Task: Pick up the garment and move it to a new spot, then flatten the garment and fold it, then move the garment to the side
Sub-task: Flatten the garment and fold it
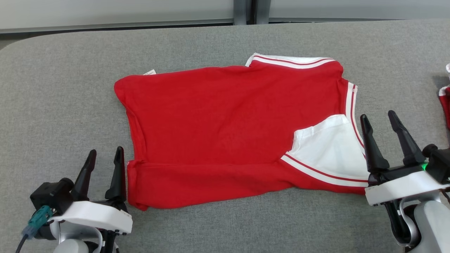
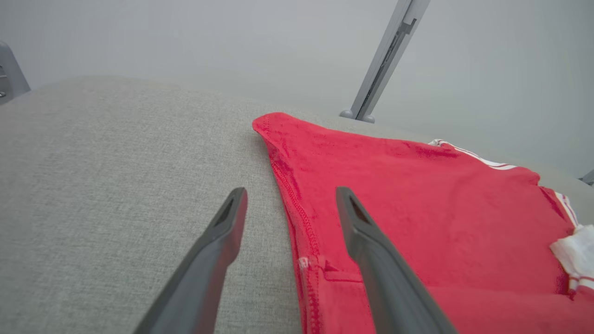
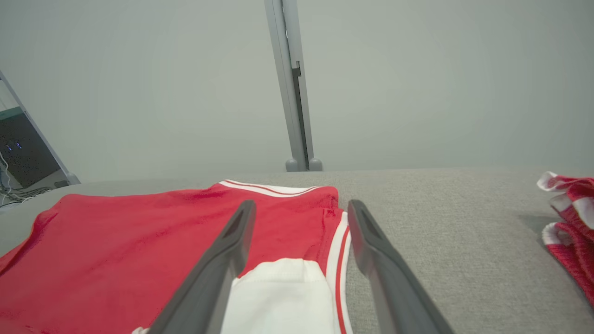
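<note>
Across the grey table (image 1: 63,88) in front of me, the red garment (image 1: 218,130) lies spread w/ its long axis running left-to-right, so each short end points at one of my arms. Left gripper (image 1: 105,153): fingers (image 1: 117,172) apart, holding nothing, moving just beside the garment's left-near corner; in the left wrist view the stitched side hem (image 2: 297,213) runs up btwn the two fingers. Right gripper (image 1: 378,117): also spread wide, empty, just beside the right end where the white panel (image 1: 327,144) and striped trim (image 1: 323,174) sit; the right wrist view has that striped edge btwn the fingers. Neither arm is clearly nearer, one per end, approx. symmetric. Near edge looks turned up over the body, so I judge the fold is partway. A second red-white cloth (image 1: 445,102) lies well apart at the far right, prob. where the "side" is.
</note>
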{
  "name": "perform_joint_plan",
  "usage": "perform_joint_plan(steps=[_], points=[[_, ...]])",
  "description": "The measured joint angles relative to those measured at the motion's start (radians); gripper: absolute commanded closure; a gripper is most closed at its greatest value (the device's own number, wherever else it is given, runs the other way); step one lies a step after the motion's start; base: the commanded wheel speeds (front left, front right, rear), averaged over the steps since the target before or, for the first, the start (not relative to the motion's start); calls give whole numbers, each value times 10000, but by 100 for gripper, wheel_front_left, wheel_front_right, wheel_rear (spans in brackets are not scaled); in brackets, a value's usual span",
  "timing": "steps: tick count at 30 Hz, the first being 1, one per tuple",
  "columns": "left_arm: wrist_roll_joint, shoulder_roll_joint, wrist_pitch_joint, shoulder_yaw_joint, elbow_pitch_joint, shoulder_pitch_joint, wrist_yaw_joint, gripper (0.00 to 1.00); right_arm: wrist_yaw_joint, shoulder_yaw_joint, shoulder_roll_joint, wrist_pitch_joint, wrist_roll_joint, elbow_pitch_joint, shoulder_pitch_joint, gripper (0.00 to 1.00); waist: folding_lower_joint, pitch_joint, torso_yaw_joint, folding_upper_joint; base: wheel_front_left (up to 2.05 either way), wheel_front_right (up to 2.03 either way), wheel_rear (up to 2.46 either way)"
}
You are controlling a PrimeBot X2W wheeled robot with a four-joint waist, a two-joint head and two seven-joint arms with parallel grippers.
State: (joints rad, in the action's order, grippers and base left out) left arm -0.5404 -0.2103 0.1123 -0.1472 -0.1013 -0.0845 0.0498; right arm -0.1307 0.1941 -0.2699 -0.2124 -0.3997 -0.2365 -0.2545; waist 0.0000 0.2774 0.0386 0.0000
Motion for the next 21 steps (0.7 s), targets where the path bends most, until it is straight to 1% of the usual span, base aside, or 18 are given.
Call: perform_joint_plan(steps=[3,8,16,21], points=[[453,81,780,19,366,162,311,0,0,-518,251,-165,545,520,330,0,0,-189,17,0,0,0,0],[1097,276,1266,-35,938,287,652,0,0,-1020,642,6,1298,1503,1118,0,0,-551,6,0,0,0,0],[1522,288,1361,-341,817,1066,755,0,0,-1254,949,727,1639,2416,2477,0,0,-1122,-144,0,0,0,0],[1607,270,1346,-485,648,1302,809,0,0,-1325,1135,949,1645,2759,2973,0,0,-1324,-239,0,0,0,0]])
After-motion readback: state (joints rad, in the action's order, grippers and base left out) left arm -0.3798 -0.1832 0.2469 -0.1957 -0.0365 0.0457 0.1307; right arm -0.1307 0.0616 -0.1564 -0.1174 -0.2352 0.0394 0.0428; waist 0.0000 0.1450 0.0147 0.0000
